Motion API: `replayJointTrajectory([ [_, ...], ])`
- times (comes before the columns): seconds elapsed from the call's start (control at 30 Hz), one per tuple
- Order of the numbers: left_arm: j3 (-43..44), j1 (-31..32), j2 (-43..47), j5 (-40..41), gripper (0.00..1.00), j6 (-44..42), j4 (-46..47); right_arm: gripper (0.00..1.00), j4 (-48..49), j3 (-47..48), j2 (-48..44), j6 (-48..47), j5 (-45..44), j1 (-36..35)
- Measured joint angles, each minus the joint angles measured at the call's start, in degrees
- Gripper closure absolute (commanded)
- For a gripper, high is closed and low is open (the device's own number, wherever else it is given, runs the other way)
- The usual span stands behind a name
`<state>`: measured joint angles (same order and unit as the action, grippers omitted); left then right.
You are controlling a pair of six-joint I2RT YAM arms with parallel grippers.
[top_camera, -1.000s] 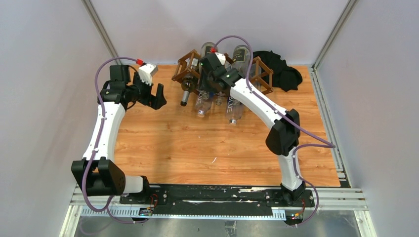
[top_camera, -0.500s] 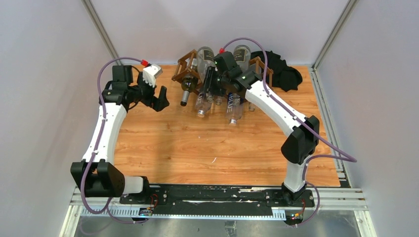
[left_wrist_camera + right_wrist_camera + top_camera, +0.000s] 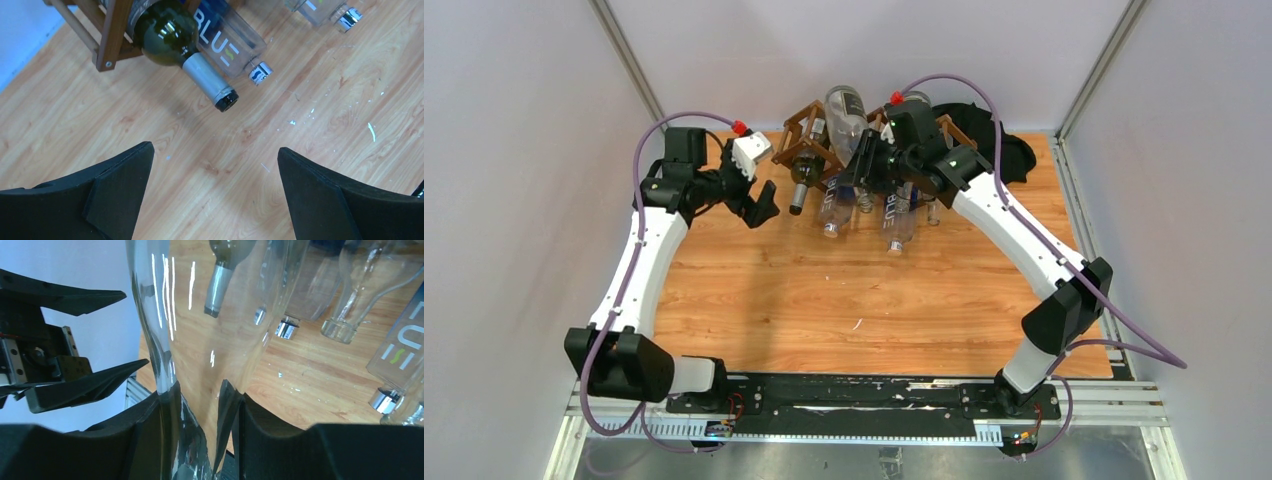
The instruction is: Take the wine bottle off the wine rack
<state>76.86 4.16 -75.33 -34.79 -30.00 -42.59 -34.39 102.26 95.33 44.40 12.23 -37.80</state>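
We read "BLUE" in white caps, last letter greenish, on a clear BLUE bottle. It lies ahead of the L claw, touching or just right of the green bottle. A 2nd bottle w/ the same word lies just nearer the arm bases than the R claw. From the R wrist only "LUE" shows, far right. No other text is legible.

R claw is pinching the glass bottle at its narrow part, one pad on each side. Its long axis runs straight out from the claw, narrow end at the pads and body widening away. In the top view the fat end points up and toward the far wall, over the rack. The bottle is tilted, not flat. We can't tell if it touches the slats.

L claw is spread wide, holding nothing, over bare table. The green bottle sits in the rack cell nearest it. Its silver-foil neck sticks out toward the L claw, mouth near the fingers but apart.

Around: both BLUE bottles' silver caps point away from the rack. An open-mouthed clear bottle lies right of the R claw in the wrist view. A black cloth lies beyond the R claw, to its right. Btw the two claws lie the green bottle's neck and the 1st BLUE bottle.
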Motion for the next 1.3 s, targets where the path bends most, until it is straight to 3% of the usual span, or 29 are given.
replayJointTrajectory([
  [0.27,0.33,0.20,2.45,-2.47,0.00,-7.61,-0.02,1.00,-0.22,1.25,0.35,0.70,7.80,0.83],
  [0.7,-5.03,0.31,18.86,-5.16,0.00,-32.74,1.03,1.00,-1.86,4.63,3.76,-1.53,16.00,-3.87],
  [1.03,-19.08,3.43,34.32,-6.45,0.00,-52.78,1.64,1.00,-3.37,5.16,6.21,-3.17,20.81,-10.93],
  [1.3,-22.99,4.66,36.59,-7.17,0.00,-59.78,1.77,1.00,-3.43,6.82,9.92,-4.72,22.64,-14.40],
])
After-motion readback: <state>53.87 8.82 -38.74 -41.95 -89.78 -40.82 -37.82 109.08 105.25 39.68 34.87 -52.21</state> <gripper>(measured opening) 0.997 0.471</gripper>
